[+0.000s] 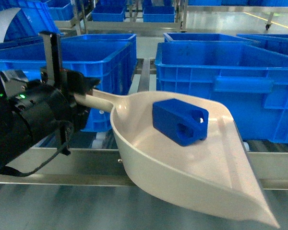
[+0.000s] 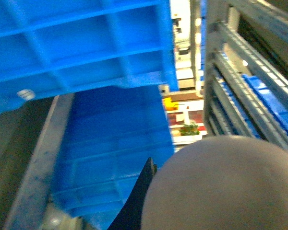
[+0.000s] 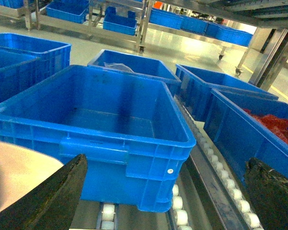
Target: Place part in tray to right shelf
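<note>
**Carrying the loaded tray to the crate without spilling**

Holding the tray [image 1: 192, 177] by its handle, the left pincer [image 1: 79, 91] sits at the tray's left end, closed on the handle where it narrows; its fingers are partly hidden by the arm's black body, but the handle clearly runs into them. The blue part [image 1: 180, 120] lies inside the tray, on the sloped floor toward the back wall, resting on one side with its round holes facing the open lip. Nothing holds it there but the slope.

That is the point to mind: the lip looks lower than the back, so any further dip could let the part slide out over the front rail [image 1: 86, 165] of the shelf, which passes under the tray. Keeping the handle end low and the lip raised until the lip is over a crate seems the safe course, then tipping slowly.

Beyond the tray stands the large blue crate [image 1: 230, 81], just behind its far rim; the right wrist view shows it empty [image 3: 110, 115], seated on white rollers [image 3: 182, 211]. The right pincer [image 3: 168, 191] hangs open before it, jaws wide apart, gripping nothing.
</note>
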{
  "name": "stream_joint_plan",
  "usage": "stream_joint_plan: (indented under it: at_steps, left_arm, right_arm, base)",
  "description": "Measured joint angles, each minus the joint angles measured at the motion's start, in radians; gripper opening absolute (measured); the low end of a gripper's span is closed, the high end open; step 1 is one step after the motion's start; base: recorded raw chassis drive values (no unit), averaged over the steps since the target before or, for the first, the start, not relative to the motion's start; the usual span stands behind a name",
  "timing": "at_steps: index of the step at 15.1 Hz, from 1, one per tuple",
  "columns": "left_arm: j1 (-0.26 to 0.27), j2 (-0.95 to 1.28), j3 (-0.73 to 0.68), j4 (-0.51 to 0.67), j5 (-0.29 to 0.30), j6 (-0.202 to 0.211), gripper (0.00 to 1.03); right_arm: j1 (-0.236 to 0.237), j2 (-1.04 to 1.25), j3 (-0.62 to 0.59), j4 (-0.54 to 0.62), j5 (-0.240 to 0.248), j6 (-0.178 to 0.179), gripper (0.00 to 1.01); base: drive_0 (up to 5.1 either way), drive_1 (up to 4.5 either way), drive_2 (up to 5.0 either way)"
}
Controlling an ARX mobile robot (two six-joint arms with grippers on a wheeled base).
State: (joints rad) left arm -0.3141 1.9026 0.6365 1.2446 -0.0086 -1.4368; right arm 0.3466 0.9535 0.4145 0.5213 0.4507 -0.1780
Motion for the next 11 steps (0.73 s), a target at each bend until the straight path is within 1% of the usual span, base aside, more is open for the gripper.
stream_joint_plan:
  at_steps: [1,2,3,4,6,8,9,10,11]
  left_arm:
    - [-0.001,-0.047,0.0,0.041,0.006,0.024,0.12]
    - [-0.003,-0.082,0.001,0.047,0.012,0.031,0.12]
    - [-0.007,-0.097,-0.008,0.045,0.02,0.031,0.12]
    - [-0.006,-0.114,-0.049,0.032,0.027,0.039,0.12]
    - [0.018,-0.216,-0.122,-0.002,0.018,0.059,0.12]
    - [0.055,-0.363,-0.137,-0.064,-0.011,0.077,0.12]
    - [0.066,-0.444,-0.154,-0.131,-0.048,0.1,0.12]
    - [0.077,-0.518,-0.159,-0.198,-0.073,0.129,0.12]
    - [0.096,-0.57,-0.136,-0.282,-0.106,0.138,0.12]
  right_arm:
    - [0.0,0.0,0.0,0.0,0.0,0.0,0.98]
    - [0.0,0.0,0.0,0.0,0.0,0.0,0.98]
    - [0.0,0.0,0.0,0.0,0.0,0.0,0.98]
    - [0.0,0.0,0.0,0.0,0.0,0.0,0.98]
    - [0.0,0.0,0.0,0.0,0.0,0.0,0.98]
    - [0.0,0.0,0.0,0.0,0.0,0.0,0.98]
    - [0.0,0.0,0.0,0.0,0.0,0.0,0.98]
    - [0.0,0.0,0.0,0.0,0.0,0.0,0.98]
    - [0.0,0.0,0.0,0.0,0.0,0.0,0.98]
  base:
    - [0.0,0.0,0.0]
    - [0.0,0.0,0.0]
    - [0.0,0.0,0.0]
    - [0.0,0.0,0.0]
    - [0.0,0.0,0.0]
    - [0.0,0.0,0.0]
    - [0.0,0.0,0.0]
    - [0.0,0.0,0.0]
    - [0.0,0.0,0.0]
